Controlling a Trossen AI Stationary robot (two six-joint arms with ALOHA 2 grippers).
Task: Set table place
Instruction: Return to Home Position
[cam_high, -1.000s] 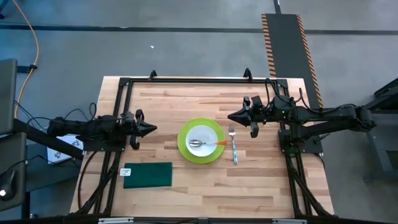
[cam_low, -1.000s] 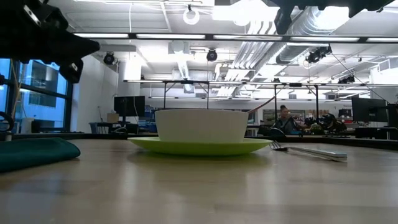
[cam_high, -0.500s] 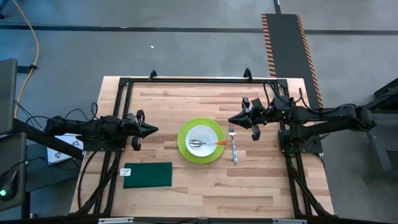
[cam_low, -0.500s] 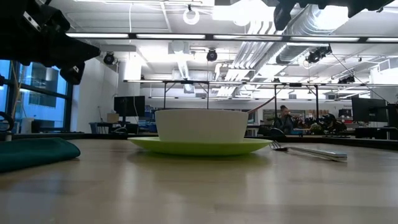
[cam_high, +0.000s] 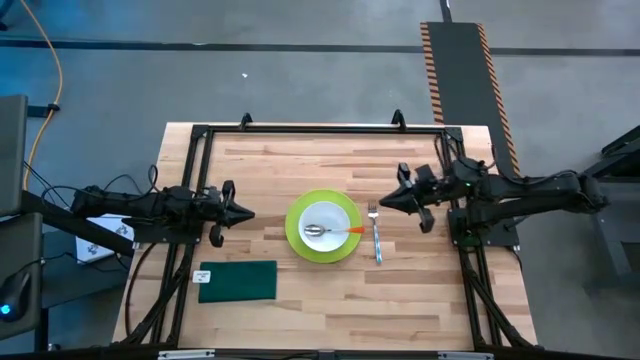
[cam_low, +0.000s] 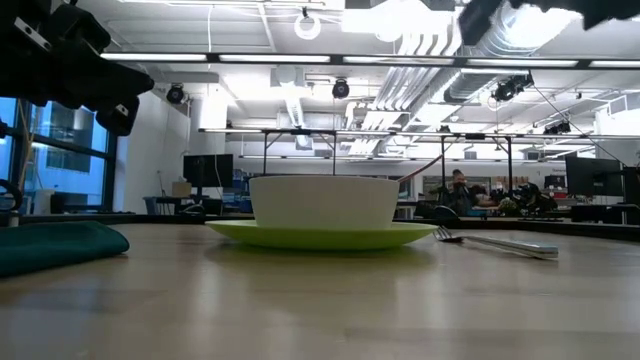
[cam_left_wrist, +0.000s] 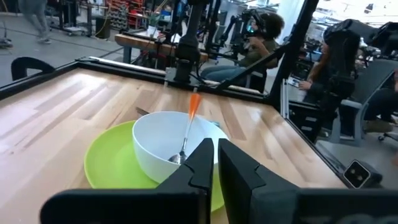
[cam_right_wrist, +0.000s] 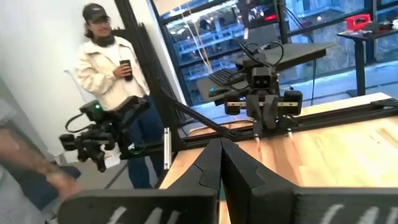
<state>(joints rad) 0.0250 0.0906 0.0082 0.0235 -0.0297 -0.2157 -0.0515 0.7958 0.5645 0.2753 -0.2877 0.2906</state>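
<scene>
Finding: we judge the place setting complete. Near the middle of the table (cam_high: 300, 310) stands the green plate (cam_high: 292, 232), with the white bowl (cam_high: 328, 213) centred on it, so the stack sits steady. The orange spoon (cam_high: 340, 231) lies in the bowl, head on the bottom and handle leaning over the rim toward the right arm's side. The fork (cam_high: 376, 238) lies flat on the wood alongside the plate on that same side. It appears to be clear of the rim, though the gap is slight from above. A dark green cloth (cam_high: 238, 281) lies close to the plate, nearer the left arm, and is the napkin of the setting.

The left gripper (cam_high: 247, 213) hangs above the wood on its own side of the plate, pointing at it. Its fingers (cam_left_wrist: 202, 163) are pressed together on nothing. The right gripper (cam_high: 385, 203) hangs opposite, high above the table. Its fingers (cam_right_wrist: 211, 163) are likewise pressed together and empty.

We read the empty, closed tools as fitting the stage, since nothing is left to carry and only parking the arms remains. The right gripper is well clear of the fork, and any move should go up and away.
</scene>
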